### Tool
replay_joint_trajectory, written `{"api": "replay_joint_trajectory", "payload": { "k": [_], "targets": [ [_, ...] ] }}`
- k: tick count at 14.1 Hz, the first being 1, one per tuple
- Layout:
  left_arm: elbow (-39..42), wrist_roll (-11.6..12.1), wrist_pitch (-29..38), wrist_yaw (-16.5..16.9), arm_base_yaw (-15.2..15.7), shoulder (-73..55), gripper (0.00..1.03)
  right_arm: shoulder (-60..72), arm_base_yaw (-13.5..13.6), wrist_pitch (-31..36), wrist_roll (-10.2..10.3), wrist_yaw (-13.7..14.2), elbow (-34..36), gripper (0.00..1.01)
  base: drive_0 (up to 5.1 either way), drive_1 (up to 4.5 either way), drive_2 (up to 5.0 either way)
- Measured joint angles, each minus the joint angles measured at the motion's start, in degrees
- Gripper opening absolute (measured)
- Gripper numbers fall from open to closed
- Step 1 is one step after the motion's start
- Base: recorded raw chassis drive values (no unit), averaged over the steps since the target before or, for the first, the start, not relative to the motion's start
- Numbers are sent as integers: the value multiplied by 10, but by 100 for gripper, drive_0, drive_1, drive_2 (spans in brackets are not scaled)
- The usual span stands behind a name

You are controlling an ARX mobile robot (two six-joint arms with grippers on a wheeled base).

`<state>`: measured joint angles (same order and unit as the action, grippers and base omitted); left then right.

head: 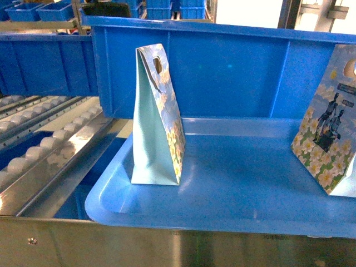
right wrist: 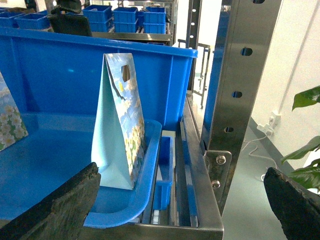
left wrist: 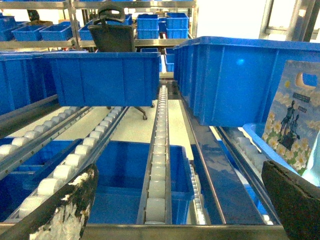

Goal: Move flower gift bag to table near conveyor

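Two flower gift bags are seen upright in a blue tray (head: 111, 206). One bag (head: 158, 119) stands left of centre; the other (head: 328, 139) is at the right edge. The conveyor (head: 39, 150) lies left of the tray. The left gripper (left wrist: 180, 210) and right gripper (right wrist: 180, 210) are spread wide, holding nothing.

Left claw (left wrist: 180, 210): two dark, near-black fingers (left wrist: 65, 210) at the lower corners of its wrist view; surface rough and worn, whitish scuffs and flaking on the left one. Right claw (right wrist: 175, 210): same dark, coarse-textured fingers (right wrist: 60, 205), edges frayed, no markings legible.
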<state>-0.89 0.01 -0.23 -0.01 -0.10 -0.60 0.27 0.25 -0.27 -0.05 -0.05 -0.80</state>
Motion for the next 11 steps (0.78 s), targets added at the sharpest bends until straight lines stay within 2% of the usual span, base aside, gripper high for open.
{"api": "replay_joint_trajectory", "payload": {
  "k": [8,9,11],
  "targets": [
    [0,0,0,-1,0,0,98,0,0,0,0,0,0,98,0,0,0],
    [0,0,9,-6,-21,-2,98,0,2,3,0,3,0,98,0,0,0],
    [-1,0,53,-8,-37,-38,98,5,36,19,1,28,-1,98,0,0,0]
  ]
}}
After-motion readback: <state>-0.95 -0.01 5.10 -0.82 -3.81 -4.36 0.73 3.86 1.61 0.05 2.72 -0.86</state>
